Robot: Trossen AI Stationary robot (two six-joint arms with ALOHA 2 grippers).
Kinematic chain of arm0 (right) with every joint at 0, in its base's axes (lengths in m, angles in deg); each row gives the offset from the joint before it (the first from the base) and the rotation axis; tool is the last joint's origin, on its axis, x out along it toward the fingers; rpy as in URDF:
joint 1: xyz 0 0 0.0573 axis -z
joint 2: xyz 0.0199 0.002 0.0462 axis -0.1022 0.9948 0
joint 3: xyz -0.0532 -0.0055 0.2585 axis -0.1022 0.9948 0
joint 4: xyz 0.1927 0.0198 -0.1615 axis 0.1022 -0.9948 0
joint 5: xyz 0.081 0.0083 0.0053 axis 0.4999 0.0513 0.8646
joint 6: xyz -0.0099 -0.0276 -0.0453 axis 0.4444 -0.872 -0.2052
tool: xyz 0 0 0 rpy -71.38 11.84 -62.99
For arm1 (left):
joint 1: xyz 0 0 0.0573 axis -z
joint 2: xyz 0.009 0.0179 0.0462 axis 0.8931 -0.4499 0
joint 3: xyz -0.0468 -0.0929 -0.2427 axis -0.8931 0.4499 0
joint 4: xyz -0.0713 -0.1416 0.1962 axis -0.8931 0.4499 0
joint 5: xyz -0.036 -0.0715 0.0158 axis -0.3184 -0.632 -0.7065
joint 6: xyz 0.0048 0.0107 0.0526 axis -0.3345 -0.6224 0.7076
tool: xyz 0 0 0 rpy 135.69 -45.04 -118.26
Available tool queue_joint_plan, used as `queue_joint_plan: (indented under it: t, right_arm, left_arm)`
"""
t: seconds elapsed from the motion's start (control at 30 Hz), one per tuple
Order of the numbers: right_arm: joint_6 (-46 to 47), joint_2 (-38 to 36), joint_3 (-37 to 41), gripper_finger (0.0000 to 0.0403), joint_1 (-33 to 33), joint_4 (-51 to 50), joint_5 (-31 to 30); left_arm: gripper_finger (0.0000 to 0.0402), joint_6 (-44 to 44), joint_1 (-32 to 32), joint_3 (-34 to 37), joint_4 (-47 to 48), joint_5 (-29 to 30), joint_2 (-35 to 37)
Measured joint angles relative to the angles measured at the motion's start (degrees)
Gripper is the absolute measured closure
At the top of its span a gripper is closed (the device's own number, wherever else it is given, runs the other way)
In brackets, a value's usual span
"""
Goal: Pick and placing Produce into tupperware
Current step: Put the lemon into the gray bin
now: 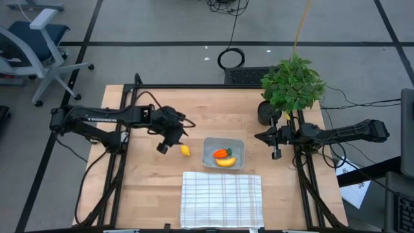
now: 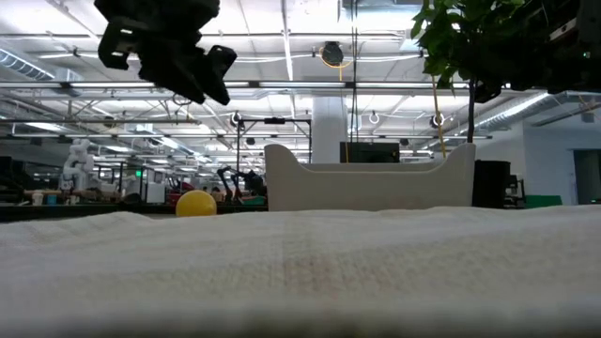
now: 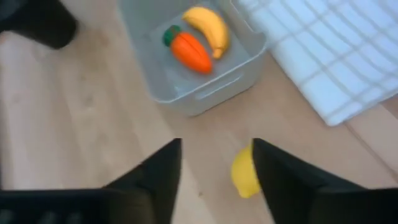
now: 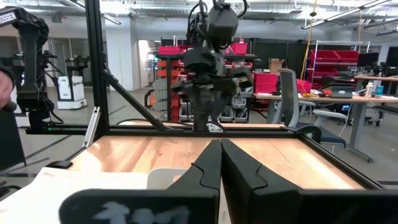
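Two pieces lie in the tupperware [image 1: 224,143]: the carrot [image 1: 222,153] and banana [image 1: 226,162] (no writing is legible anywhere). Just beside its wall, the rounded yellow fruit [image 1: 185,150] rests on the table [image 1: 149,188], below the open, empty left gripper [image 3: 215,163]. Near the potted plant [image 1: 292,83], the right gripper [image 1: 276,154] waits, fingers closed. Checked cloth [image 1: 221,199] lies alongside the tupperware.

orange carrot [image 1: 222,153], yellow banana [image 1: 226,162], white checked cloth [image 1: 221,200]
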Motion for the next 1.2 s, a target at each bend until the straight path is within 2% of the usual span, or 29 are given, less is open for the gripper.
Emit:
queue_joint_plan:
  t: [0.2,0.4,0.7,1.03,1.2]
  right_arm:
    - [0.4,0.0,0.0,0.0403,0.0,0.0,0.0]
    - [0.4,0.6,0.0,0.0403,0.0,-0.1,0.0]
    - [0.4,1.0,0.0,0.0403,0.0,0.0,0.0]
    - [0.5,1.0,0.0,0.0403,0.0,0.0,0.0]
    - [0.6,1.0,0.0,0.0403,0.0,0.0,0.0]
  left_arm:
    - [0.0096,-3.3,3.1,-0.1,-1.4,5.3,-2.2]
    - [0.0047,-7.9,5.1,0.1,-1.7,5.5,-5.7]
    - [0.0039,-8.3,5.5,0.1,1.7,5.3,-11.0]
    - [0.0039,0.7,7.1,0.1,2.0,6.0,-14.7]
    - [0.0039,2.5,7.9,0.1,0.9,7.8,-16.8]
